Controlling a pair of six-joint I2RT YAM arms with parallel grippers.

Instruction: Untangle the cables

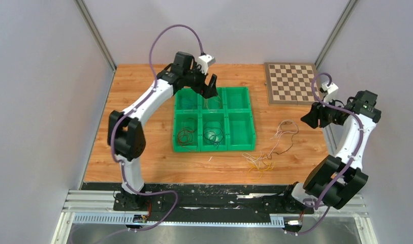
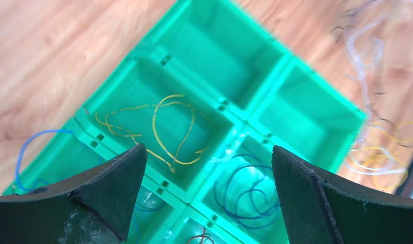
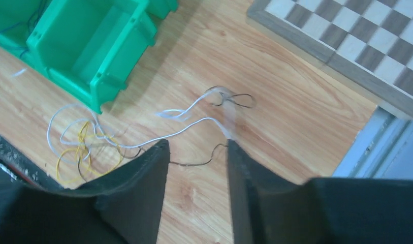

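Left wrist view blurs cables (image 2: 369, 150) past wide left pincer (image 2: 209, 148); right pincer (image 3: 197, 143) narrowly parted.

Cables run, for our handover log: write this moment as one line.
left gripper: open, over green plastic compartment tray | right gripper: open, above wooden table | thin tangled cables: beside tray

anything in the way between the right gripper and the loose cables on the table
Nothing visible. Only bare table lies between the right gripper and the cables; the bin and chessboard sit off to the sides.
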